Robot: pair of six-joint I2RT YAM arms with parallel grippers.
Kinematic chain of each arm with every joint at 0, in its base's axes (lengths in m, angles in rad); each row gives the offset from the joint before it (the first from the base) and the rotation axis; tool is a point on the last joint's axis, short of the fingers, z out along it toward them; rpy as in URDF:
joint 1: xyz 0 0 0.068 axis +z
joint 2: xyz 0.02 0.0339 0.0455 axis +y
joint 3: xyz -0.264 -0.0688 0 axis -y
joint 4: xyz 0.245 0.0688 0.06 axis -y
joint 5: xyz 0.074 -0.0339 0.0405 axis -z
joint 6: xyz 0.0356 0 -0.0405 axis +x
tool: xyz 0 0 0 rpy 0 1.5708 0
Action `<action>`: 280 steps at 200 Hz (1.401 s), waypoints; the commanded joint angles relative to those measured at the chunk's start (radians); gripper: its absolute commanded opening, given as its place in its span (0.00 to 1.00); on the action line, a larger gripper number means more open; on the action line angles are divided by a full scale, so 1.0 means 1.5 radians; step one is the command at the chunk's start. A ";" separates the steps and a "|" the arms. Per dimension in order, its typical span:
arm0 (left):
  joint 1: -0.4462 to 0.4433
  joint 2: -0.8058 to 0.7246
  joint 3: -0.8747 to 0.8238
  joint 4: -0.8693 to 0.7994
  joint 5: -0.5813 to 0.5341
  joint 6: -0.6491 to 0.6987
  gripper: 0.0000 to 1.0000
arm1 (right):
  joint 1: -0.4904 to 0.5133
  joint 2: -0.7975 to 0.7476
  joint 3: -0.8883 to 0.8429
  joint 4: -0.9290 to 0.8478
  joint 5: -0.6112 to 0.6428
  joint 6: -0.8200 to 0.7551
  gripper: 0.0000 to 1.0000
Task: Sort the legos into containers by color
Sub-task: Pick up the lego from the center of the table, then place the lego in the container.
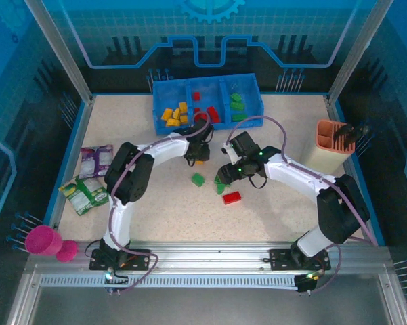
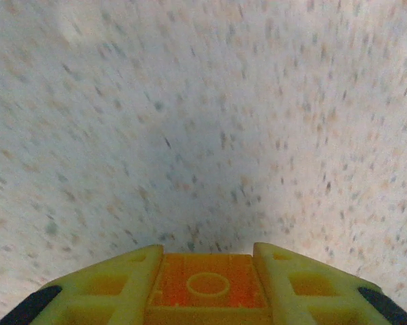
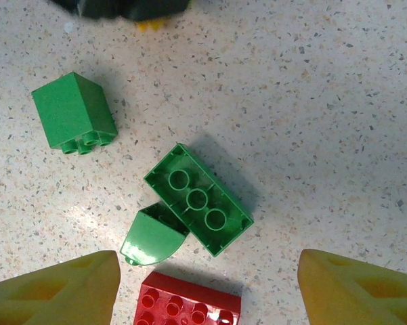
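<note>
The speckled table (image 1: 156,210) carries the blue tray (image 1: 158,101) at its far edge, with 3 compartments: orange-yellow bricks (image 1: 175,115) on the left, red in the middle, green on the right. The left gripper (image 1: 198,154) is clamped on an orange brick (image 2: 208,288), hollow side up. Its matching compartment lies just beyond and slightly left, so this arm is nearer. The right gripper (image 3: 208,261) hangs with its fingers well apart, and the long green brick (image 3: 198,200) lies diagonally just ahead of them. The left wrist view cuts off the orange brick's near edge and blurs the table.
</note>
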 commanded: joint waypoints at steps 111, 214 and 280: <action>0.160 0.077 0.301 0.014 -0.092 0.116 0.20 | 0.054 0.051 0.070 -0.008 0.010 -0.004 0.72; 0.198 0.237 0.505 -0.041 -0.090 0.124 0.24 | 0.126 0.120 0.135 -0.022 0.037 -0.009 0.73; 0.199 0.229 0.496 -0.048 -0.088 0.126 0.58 | 0.155 0.177 0.189 -0.025 0.052 -0.029 0.74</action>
